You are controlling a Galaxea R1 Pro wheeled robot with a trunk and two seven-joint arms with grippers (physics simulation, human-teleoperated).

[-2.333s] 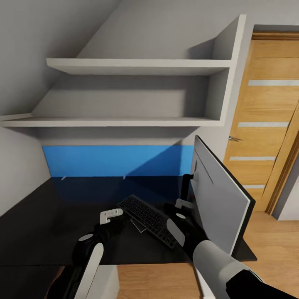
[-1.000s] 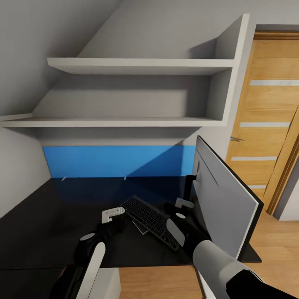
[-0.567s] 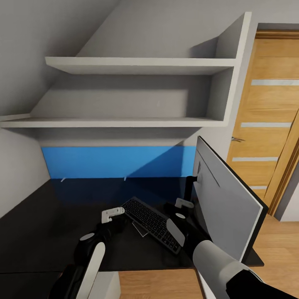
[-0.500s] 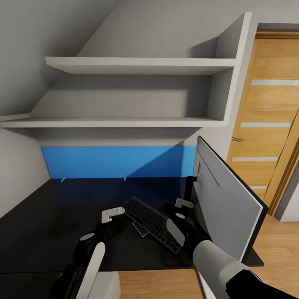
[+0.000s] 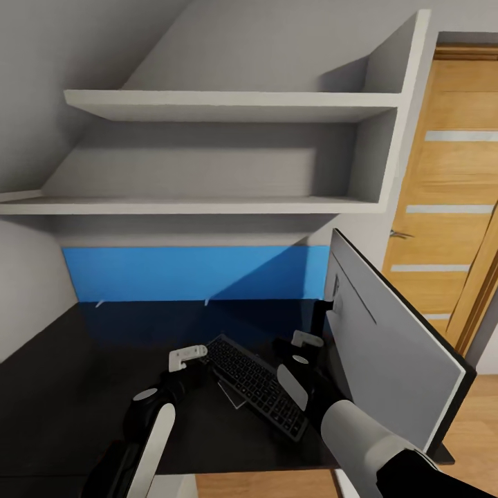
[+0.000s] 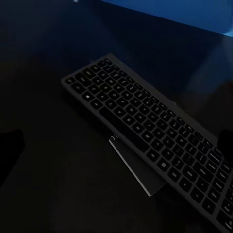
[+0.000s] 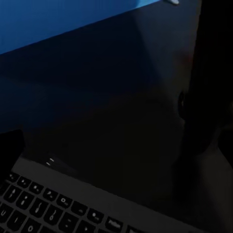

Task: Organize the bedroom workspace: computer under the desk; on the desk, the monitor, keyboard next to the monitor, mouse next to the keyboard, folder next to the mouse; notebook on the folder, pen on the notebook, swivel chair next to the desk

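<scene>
- The left gripper (image 5: pixel 188 357), a white two-fingered pincer on a black wrist, sits at lower centre of the head view, just beside the far-left end of the keyboard; whether its fingers are apart or together cannot be told from these pictures.
- The right gripper (image 5: pixel 304 340), white-tipped on a black and white arm, shows right of centre in the head view, between the keyboard and the monitor; its fingers' state cannot be told either.
- The slim full-size keyboard with dark keys in a grey frame (image 5: pixel 256 384) lies flat and at a slant on the desk, running from centre toward lower right of the head view. In the left wrist view (image 6: pixel 150 133) a thin pale sliver pokes out from under its near edge; what that is cannot be made out.
- Handling, as a judgement: the keyboard looks light, stiff and thin, likely to skate on the glossy top. A pinch across a long edge near the middle, or at both short ends, should keep it level; the keys themselves are a poor hold.
- The large black flat widescreen monitor with light grey back (image 5: pixel 387 349) stands on the desk at the right of the head view; probably top-heavy and easy to tip.
- The glossy black desk top (image 5: pixel 83 373) carries a bright blue panel (image 5: pixel 194 273) along its back.
- Count: one keyboard, one monitor, one desk, two grippers, two pale grey wall shelves (image 5: pixel 228 105), one wooden door (image 5: pixel 453 187).
</scene>
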